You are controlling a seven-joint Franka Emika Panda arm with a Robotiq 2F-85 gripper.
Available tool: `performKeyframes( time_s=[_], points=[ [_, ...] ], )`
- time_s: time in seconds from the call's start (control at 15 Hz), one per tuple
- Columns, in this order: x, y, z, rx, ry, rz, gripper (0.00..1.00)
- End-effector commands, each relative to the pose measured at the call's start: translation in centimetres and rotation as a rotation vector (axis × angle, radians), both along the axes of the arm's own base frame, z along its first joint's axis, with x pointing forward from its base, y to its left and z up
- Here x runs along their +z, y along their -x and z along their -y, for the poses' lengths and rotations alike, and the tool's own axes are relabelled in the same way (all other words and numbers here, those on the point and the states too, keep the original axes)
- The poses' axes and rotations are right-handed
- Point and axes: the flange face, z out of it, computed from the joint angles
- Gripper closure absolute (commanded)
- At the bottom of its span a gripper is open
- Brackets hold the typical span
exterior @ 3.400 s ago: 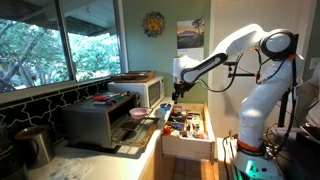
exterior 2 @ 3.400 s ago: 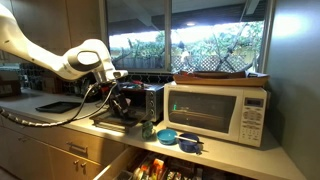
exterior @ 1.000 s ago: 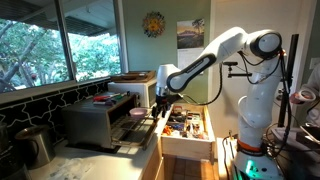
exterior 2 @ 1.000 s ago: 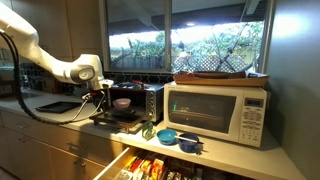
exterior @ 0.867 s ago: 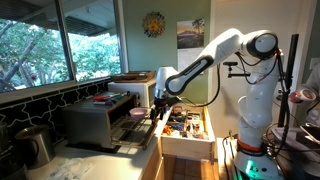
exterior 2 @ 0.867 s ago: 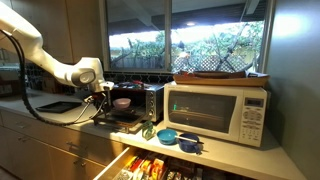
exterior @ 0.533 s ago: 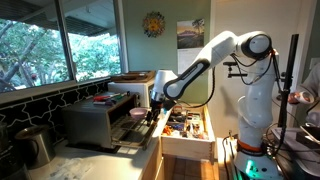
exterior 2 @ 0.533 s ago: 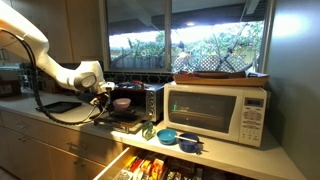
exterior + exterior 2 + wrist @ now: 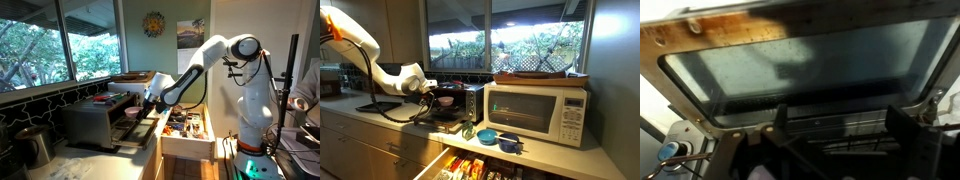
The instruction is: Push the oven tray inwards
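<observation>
Tray (image 9: 133, 114) sits at the oven (image 9: 90, 122) mouth above the dropped door (image 9: 140, 136), 8 o'clock from the jaws, which are wide open; judged thin, stiff, light, free-sliding, so push its front edge mid-width.

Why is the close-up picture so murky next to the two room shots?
Wrist view: the oven door fills the frame, soft-focused, a dark shadow across its glass, the pincer only dark shapes. Both exterior views: daylit windows outshine the room, leaving the oven dim.
</observation>
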Motion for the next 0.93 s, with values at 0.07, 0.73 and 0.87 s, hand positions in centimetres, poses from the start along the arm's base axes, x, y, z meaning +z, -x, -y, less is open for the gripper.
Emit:
performKeyframes(
  time_s=[0.07, 0.73, 0.87],
  points=[
    [-0.2, -4.2, -1.4, -0.024, 0.005, 0.064, 0.0],
    [0.6, -8.7, -3.5, -0.143, -0.022, 0.116, 0.0],
    [0.7, -5.7, -3.7, -0.115, -0.018, 0.036, 0.0]
  ],
)
